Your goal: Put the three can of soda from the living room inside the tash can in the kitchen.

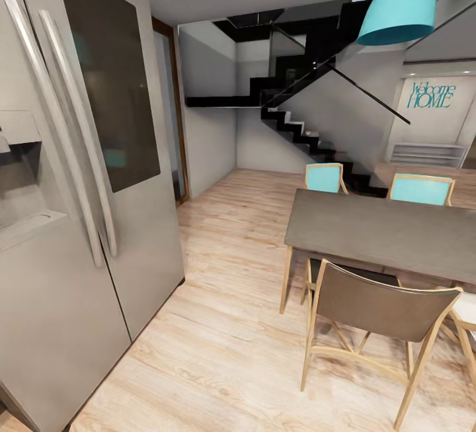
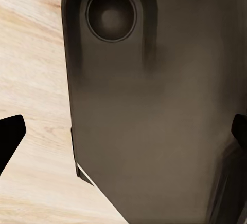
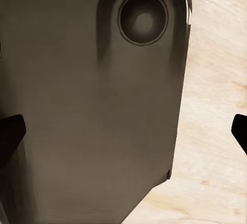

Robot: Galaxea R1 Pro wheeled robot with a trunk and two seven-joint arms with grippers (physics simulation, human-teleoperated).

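I am in the kitchen, with its tall brushed-steel fridge [image 1: 79, 187] close on the left. The cans of soda and the tash can are out of view, and so is the living room. In the left wrist view my left gripper [image 2: 123, 134] is open, its dark fingertips [image 2: 10, 137] wide apart with nothing between them, over my own dark base [image 2: 149, 111] and the wood floor [image 2: 36, 80]. My right gripper [image 3: 126, 130] is open the same way, empty, above the base [image 3: 92, 106] and floor [image 3: 216, 131].
A grey dining table [image 1: 383, 230] stands at the right with a brown-backed chair [image 1: 377, 306] in front and two teal-backed chairs [image 1: 324, 177] behind. A teal pendant lamp [image 1: 398, 8] hangs above. Light wood floor [image 1: 225, 326] runs between fridge and table toward a dark staircase [image 1: 297, 128].
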